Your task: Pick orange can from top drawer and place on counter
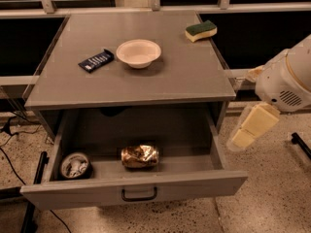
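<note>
drawer (pixel 194 183): open | can (pixel 140 156): laid sideways in drawer, front centre; may be rolled by an off-centre grasp | gripper (pixel 245 135): held outside drawer's right wall, open; wall may be struck | counter (pixel 184 76): bowl (pixel 138 52) may be hit

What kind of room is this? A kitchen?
Probably a lab or office test area, not a home kitchen: a plain grey counter with an open top drawer, a speckled floor, and a robot's hand hanging right of the drawer.
</note>
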